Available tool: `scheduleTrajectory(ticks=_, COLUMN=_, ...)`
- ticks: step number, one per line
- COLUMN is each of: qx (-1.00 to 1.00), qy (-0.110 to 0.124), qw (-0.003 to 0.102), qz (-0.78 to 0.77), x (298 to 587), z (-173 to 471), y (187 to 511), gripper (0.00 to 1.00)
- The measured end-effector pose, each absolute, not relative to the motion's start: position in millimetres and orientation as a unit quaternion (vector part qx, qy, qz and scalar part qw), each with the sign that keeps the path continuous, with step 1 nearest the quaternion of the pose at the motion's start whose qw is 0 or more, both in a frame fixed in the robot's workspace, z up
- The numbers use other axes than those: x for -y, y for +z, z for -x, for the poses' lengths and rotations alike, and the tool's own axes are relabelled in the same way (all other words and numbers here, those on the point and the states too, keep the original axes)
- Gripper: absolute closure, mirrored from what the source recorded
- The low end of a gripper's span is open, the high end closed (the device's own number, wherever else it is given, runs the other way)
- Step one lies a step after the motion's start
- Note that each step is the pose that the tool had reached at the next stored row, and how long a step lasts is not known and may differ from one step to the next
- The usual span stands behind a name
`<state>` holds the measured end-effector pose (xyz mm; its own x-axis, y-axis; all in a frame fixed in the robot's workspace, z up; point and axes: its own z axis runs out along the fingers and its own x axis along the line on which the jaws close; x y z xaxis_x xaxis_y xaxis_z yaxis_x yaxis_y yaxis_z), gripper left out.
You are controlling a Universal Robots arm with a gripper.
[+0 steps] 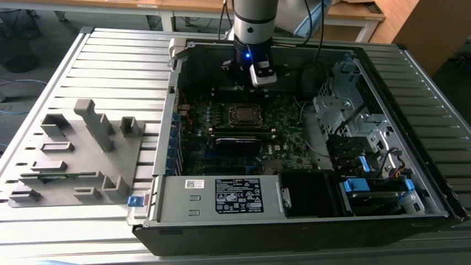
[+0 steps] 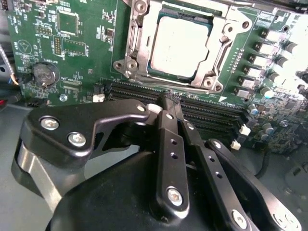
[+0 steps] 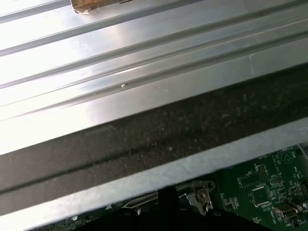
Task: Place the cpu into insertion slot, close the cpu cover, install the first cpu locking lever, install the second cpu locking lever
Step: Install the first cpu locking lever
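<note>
Just beyond the fingertips of the gripper [image 2: 166, 103], pressed together and holding nothing, the cpu [image 2: 180, 45] lies seated in the insertion slot [image 2: 136, 57], cpu cover [image 2: 219, 60] down around it

The cpu [image 2: 179, 45] is showing a dull silver-grey top inside the silver cpu cover [image 2: 144, 43], over a green motherboard [image 2: 72, 43]. The gripper [image 2: 172, 109] is looking matte black. The ribbed table [image 1: 110, 61] is gleaming pale grey, perhaps bare metal.
</note>
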<state>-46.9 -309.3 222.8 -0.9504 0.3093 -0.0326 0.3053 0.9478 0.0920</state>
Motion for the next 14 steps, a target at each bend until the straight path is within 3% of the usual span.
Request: scheduleTrajectory(ticks=14, qx=-0.99, qy=0.031, qw=0.024, qz=-0.134, x=313.6, z=47.0, y=222.9, gripper=0.89)
